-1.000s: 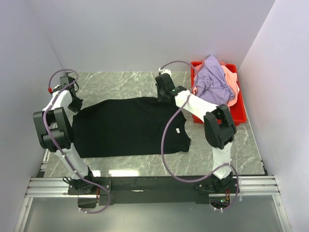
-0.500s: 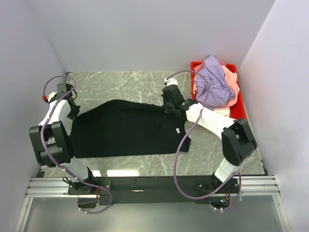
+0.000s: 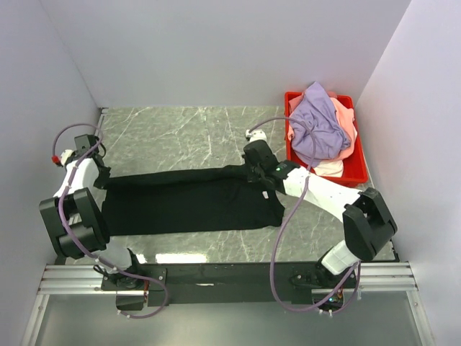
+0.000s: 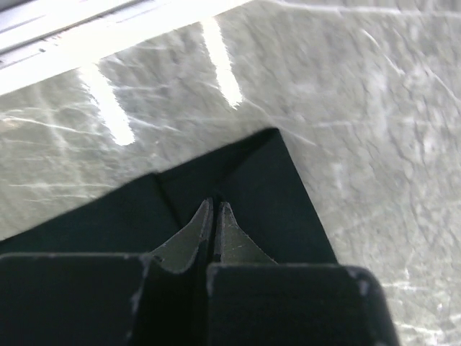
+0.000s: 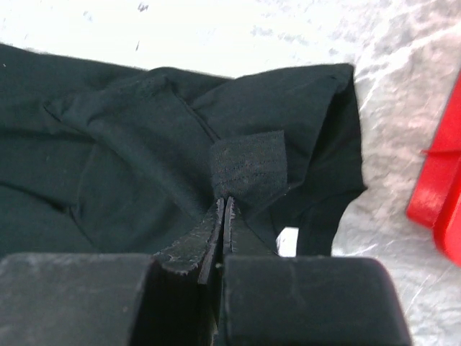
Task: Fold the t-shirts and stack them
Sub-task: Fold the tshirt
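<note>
Item: black t-shirt (image 3: 191, 205), mid-table, far edge lifted over toward me. Left gripper (image 4: 215, 210) and right gripper (image 5: 225, 205) each pinch its cloth. I should bring both ends level, match the edges, then release.

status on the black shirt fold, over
Left gripper and right gripper both shut on large black cloth t-shirt, one each end. Shirt a long folded band. Red plastic bin off to side.
</note>
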